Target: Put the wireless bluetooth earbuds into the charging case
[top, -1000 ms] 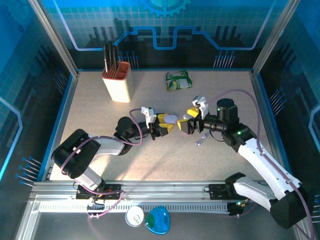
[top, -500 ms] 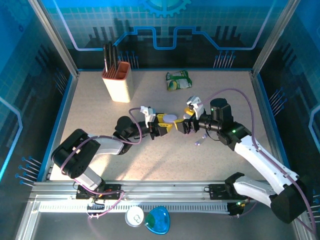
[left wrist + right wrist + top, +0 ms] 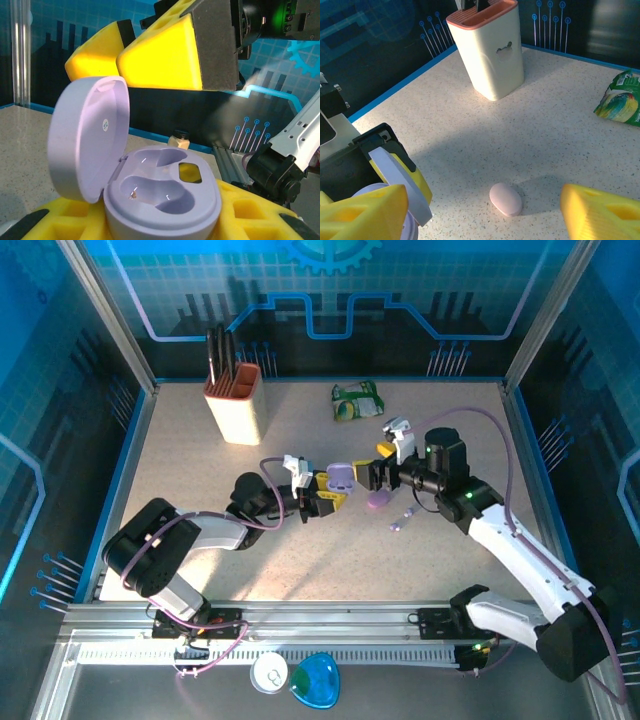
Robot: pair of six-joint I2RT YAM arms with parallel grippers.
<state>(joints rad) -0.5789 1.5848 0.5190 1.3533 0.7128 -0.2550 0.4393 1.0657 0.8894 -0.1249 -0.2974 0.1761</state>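
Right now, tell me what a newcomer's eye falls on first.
The open lilac charging case, lid up and wells empty, clamped in the left gripper at table centre. Close by, the right gripper hangs with yellow fingers spread wide above a pale pink pebble case on the table. A cream knife block stands back left.

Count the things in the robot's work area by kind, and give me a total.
Charging cases: 3, the open case and two closed cases
Loose earbuds: 2
Knife block: 1
Green packet: 1
Total: 7
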